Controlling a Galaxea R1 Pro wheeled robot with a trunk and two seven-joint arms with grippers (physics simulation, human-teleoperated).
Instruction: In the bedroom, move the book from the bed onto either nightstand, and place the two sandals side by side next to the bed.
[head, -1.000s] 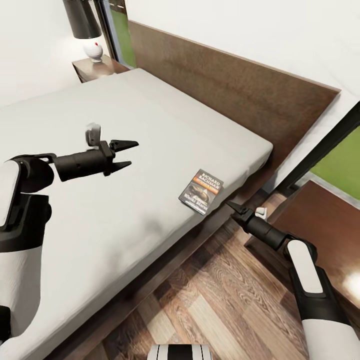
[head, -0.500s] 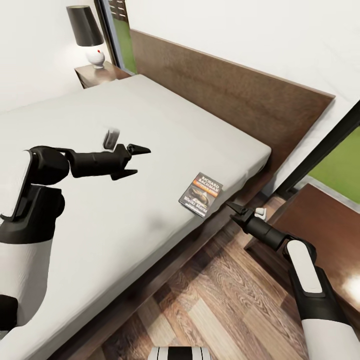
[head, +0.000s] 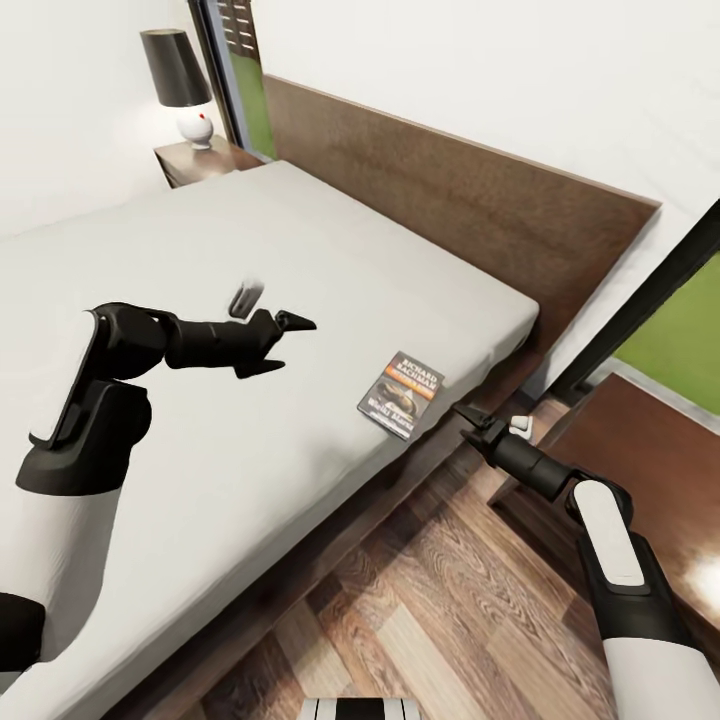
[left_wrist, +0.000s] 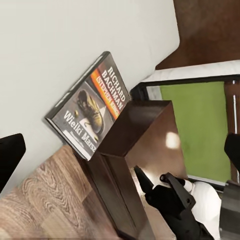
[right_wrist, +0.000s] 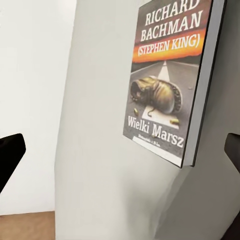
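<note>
The book (head: 401, 394) lies flat on the pale mattress of the bed (head: 200, 260), close to its near right corner, cover up. My left gripper (head: 296, 344) hovers open above the mattress, a hand's length left of the book, pointing toward it. My right gripper (head: 466, 420) hangs open just off the bed's edge, right of the book and over the floor. In the right wrist view the book (right_wrist: 170, 85) fills the upper middle, with a dark fingertip (right_wrist: 10, 155) at the frame edge. A nightstand (head: 650, 450) stands right of the bed. The sandals are out of view.
A second nightstand (head: 205, 160) with a black-shaded lamp (head: 180, 85) stands at the bed's far side. The tall brown headboard (head: 450, 200) runs behind the mattress. Wood-plank floor (head: 440, 600) lies between me and the bed. A black-framed window (head: 670, 330) shows green lawn.
My left arm has stretched rightward over the mattress, bringing its open gripper closer to the book. The view has shifted slightly. The right arm and the book have stayed put.
</note>
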